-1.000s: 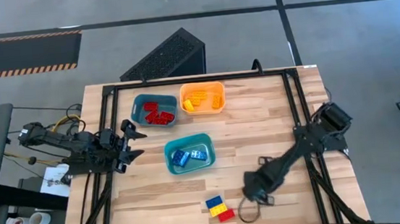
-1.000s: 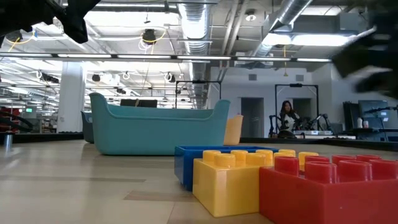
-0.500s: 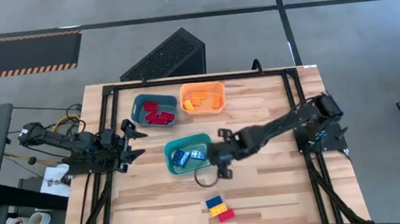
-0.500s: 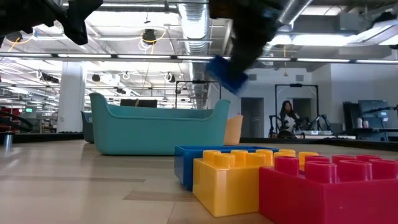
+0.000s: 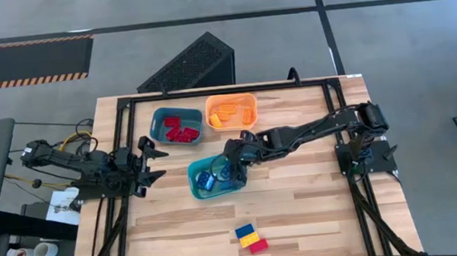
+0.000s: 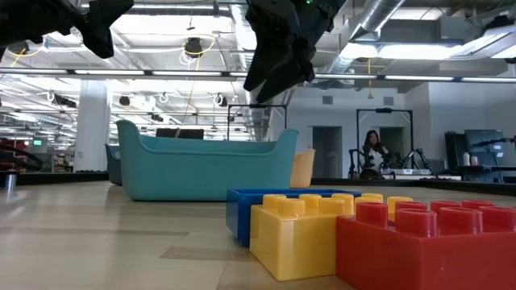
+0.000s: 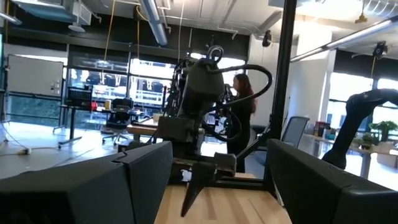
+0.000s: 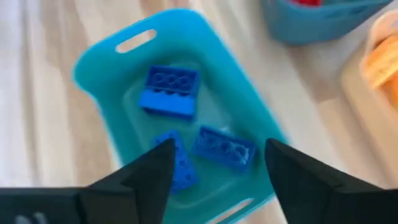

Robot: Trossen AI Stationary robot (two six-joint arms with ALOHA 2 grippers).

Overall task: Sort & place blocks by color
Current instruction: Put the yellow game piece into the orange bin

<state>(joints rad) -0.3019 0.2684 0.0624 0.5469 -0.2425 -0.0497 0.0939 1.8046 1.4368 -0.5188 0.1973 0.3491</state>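
The left arm is held folded well up at the desk's (image 5: 302, 213) left edge, its left claw (image 5: 150, 158) pointing toward the trays with its fingers spread and nothing between them. Just beyond it sit a blue-grey tray (image 5: 177, 126) of red blocks (image 5: 181, 132) and an orange tray (image 5: 231, 111) of orange-yellow blocks (image 5: 227, 114). Nearer the front, a teal tray (image 5: 215, 175) holds 3 blue blocks (image 8: 169, 91). The right arm stretches from the desk's right side across the middle, ending with the right claw (image 5: 233, 162) hovering over the teal tray, fingers (image 8: 149, 177) apart and empty. At the front edge, 1 blue (image 5: 243, 231), 1 yellow (image 5: 247, 240) and 1 red block (image 5: 258, 246) sit touching together.
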